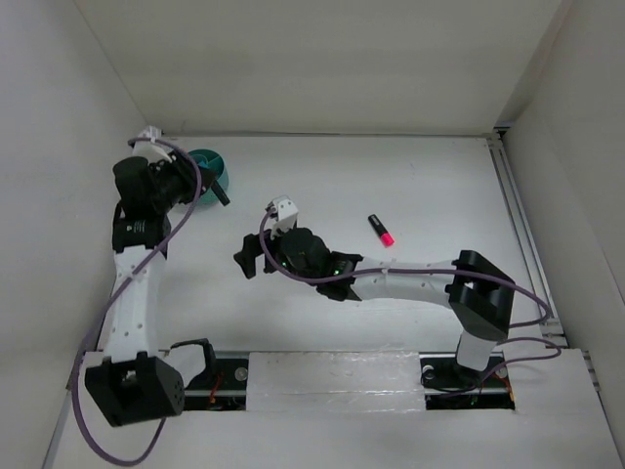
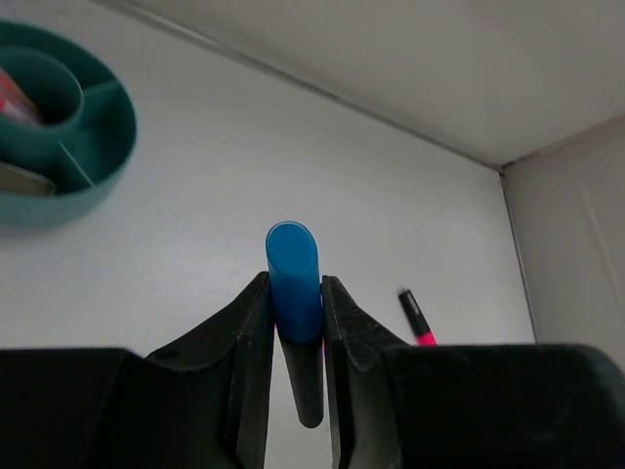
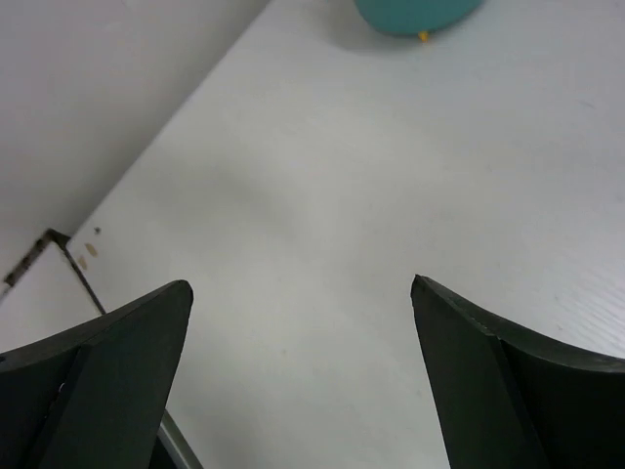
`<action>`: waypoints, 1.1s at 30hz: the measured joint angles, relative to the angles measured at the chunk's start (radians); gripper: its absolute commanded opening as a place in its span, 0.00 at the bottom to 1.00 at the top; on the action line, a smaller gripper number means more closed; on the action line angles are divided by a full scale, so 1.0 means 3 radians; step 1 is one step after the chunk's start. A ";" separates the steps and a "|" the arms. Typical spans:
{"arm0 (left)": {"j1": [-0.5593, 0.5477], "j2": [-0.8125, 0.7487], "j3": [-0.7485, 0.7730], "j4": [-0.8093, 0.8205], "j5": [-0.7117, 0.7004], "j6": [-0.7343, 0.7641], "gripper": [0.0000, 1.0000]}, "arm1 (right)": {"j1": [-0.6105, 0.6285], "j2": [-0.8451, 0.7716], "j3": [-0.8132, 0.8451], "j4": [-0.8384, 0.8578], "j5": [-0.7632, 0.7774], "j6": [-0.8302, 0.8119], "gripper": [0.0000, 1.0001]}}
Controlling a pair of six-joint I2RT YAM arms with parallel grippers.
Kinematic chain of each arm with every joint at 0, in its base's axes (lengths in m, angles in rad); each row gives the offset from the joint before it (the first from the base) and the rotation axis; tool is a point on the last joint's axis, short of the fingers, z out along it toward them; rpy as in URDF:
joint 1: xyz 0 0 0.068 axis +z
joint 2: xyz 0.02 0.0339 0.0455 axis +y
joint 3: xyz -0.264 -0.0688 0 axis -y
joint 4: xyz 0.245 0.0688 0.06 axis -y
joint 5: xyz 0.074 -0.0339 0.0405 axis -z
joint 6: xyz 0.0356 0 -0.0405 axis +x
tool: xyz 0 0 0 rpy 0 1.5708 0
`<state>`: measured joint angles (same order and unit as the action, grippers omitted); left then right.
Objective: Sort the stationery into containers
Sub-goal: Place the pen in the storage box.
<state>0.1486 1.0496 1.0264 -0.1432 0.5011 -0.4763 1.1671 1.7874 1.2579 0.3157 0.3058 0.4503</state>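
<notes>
Two markers show, both smooth, slim cylinders with black barrels. The left gripper (image 2: 295,283) pinches the blue-capped black marker (image 2: 293,266) between its matte black fingers (image 2: 249,332). The glossy, rounded blue cap juts past the fingertips, and the barrel juts out below them, its long axis across the fingers. This gripper hangs near the far left corner of the white tabletop (image 1: 420,176), just beside the round teal plastic tub (image 1: 213,168), and its wrist camera looks towards the tabletop's right edge.

The tub has a smooth wall, an inner ring and straight dividers that form compartments (image 2: 103,147). Something salmon-red lies in the inner ring, too cropped to name. In the right wrist view, a tiny tan block (image 3: 424,36) sits at the foot of the tub (image 3: 415,14).

The pink-ended black marker (image 1: 381,230) lies flat on the tabletop, right of centre and well apart from the tub. Its long axis runs diagonally, with the pink end towards the near right corner.

The right gripper (image 3: 300,288) hangs over the bare middle of the tabletop. Its wedge-shaped black jaws are spread wide, with nothing between them.
</notes>
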 measured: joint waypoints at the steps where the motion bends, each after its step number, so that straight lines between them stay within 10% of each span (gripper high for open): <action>1: -0.0001 0.0158 0.0154 0.0051 -0.0072 0.0022 0.00 | 0.0000 -0.0050 -0.0097 -0.0029 0.0010 0.0005 1.00; 13: -0.0100 0.2337 0.1987 0.0674 -0.0576 0.0573 0.00 | 0.0196 -0.1369 -0.1406 -0.0127 0.0151 0.0361 1.00; 33: -0.0140 0.2578 0.1578 0.1191 -0.0810 0.1228 0.00 | 0.0458 -0.2962 -0.2298 -0.0481 0.0355 0.0519 1.00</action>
<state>0.1066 1.8229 1.4998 0.2142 0.2581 -0.1078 1.3045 0.8989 0.5686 0.1715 0.4122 0.6060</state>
